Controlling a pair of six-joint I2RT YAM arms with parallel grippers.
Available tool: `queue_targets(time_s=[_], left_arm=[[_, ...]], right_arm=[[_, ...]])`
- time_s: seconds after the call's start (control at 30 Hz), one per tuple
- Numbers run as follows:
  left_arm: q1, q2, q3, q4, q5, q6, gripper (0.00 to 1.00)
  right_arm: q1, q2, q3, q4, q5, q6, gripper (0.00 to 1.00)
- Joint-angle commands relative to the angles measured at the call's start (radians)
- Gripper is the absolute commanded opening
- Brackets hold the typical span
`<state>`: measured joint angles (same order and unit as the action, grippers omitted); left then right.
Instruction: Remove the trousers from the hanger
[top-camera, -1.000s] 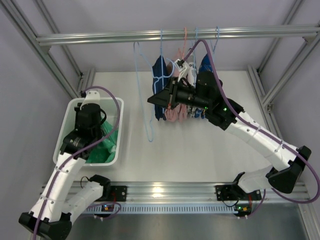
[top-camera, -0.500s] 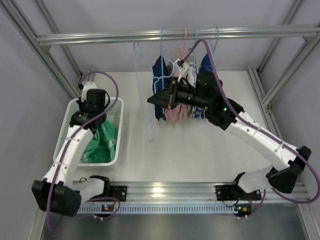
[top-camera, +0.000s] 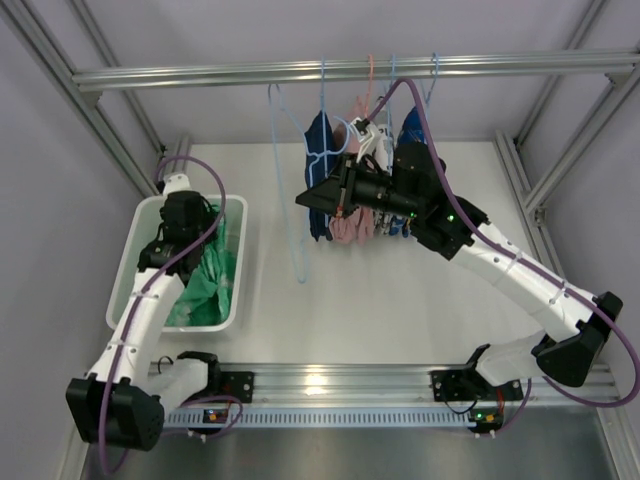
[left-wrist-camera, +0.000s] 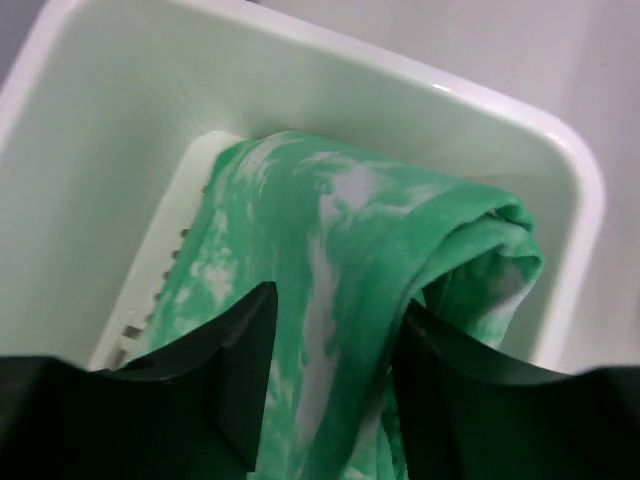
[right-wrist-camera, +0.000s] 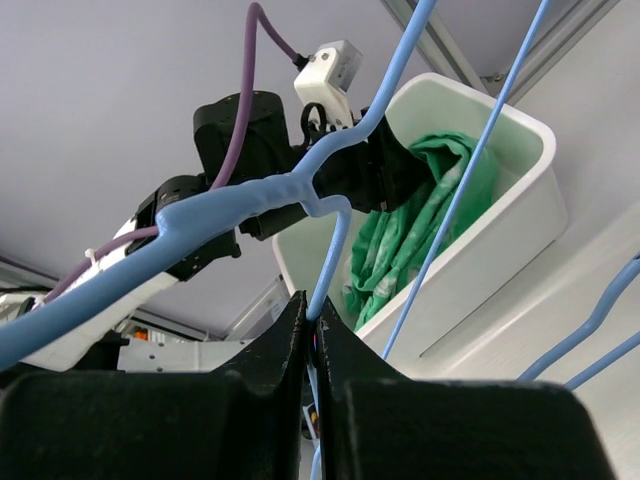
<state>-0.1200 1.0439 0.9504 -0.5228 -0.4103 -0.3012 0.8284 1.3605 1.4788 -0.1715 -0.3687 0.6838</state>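
Note:
The green trousers (top-camera: 205, 285) lie bunched in the white bin (top-camera: 125, 275) at the left. My left gripper (top-camera: 186, 232) is over the bin's far end, its fingers opening over a thick fold of the trousers (left-wrist-camera: 340, 210). The light-blue hanger (top-camera: 290, 200) is bare and off the rail. My right gripper (top-camera: 312, 198) is shut on its wire (right-wrist-camera: 333, 250), and the right gripper (right-wrist-camera: 312, 325) pinches it tight. The trousers (right-wrist-camera: 410, 240) show behind it.
A metal rail (top-camera: 350, 70) crosses the back. A navy garment (top-camera: 320, 150), a pink garment (top-camera: 350, 228) and a blue-and-white patterned garment (top-camera: 408, 130) hang on it behind my right arm. More blue hanger wires (right-wrist-camera: 470, 170) hang close to my right gripper.
My left gripper has come down toward the bin's far end, opening as it went. My right arm and the hanger have not moved.

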Motion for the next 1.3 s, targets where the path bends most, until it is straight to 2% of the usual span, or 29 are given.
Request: queue_targets(time_s=[0.0, 0.03, 0.17, 0.37, 0.5, 0.6, 0.63, 0.67, 0.87, 0.93, 1.1, 1.27], left_arm=[[0.003, -0.045, -0.001, 0.087, 0.093, -0.033, 0.55], [0.003, -0.056, 0.002, 0.083, 0.096, -0.03, 0.68], [0.005, -0.125, 0.033, 0.066, 0.114, 0.003, 0.8], [0.003, -0.229, 0.092, 0.037, 0.254, 0.057, 0.77], [0.005, -0.236, 0.136, -0.019, 0.323, 0.077, 0.83], [0.006, -0.17, 0.177, -0.094, 0.32, 0.057, 0.75], [0.014, -0.151, 0.183, -0.108, 0.332, 0.062, 0.68], [0.022, -0.137, 0.186, -0.115, 0.378, 0.062, 0.66], [0.103, -0.076, 0.182, -0.103, 0.568, 0.027, 0.62], [0.184, -0.07, 0.169, -0.094, 0.623, 0.008, 0.6], [0.348, -0.041, 0.146, -0.083, 0.778, -0.012, 0.41], [0.358, -0.025, 0.105, -0.078, 0.876, 0.039, 0.39]], right_arm=[[-0.021, -0.02, 0.008, 0.018, -0.015, 0.002, 0.0], [-0.022, -0.023, 0.006, 0.018, -0.015, 0.003, 0.0], [-0.023, -0.031, -0.002, 0.018, -0.016, 0.002, 0.0], [-0.025, -0.04, -0.014, 0.026, -0.021, 0.008, 0.0], [-0.028, -0.044, -0.012, 0.024, -0.024, 0.008, 0.0], [-0.031, -0.041, -0.014, 0.023, -0.026, 0.008, 0.0], [-0.032, -0.041, -0.014, 0.021, -0.026, 0.01, 0.0], [-0.031, -0.041, -0.014, 0.021, -0.027, 0.008, 0.0], [-0.034, -0.046, -0.014, 0.018, -0.026, 0.008, 0.0], [-0.035, -0.047, -0.017, 0.015, -0.024, 0.007, 0.0], [-0.038, -0.044, -0.018, 0.018, -0.026, 0.013, 0.0], [-0.037, -0.029, -0.015, 0.027, -0.032, 0.017, 0.0]])
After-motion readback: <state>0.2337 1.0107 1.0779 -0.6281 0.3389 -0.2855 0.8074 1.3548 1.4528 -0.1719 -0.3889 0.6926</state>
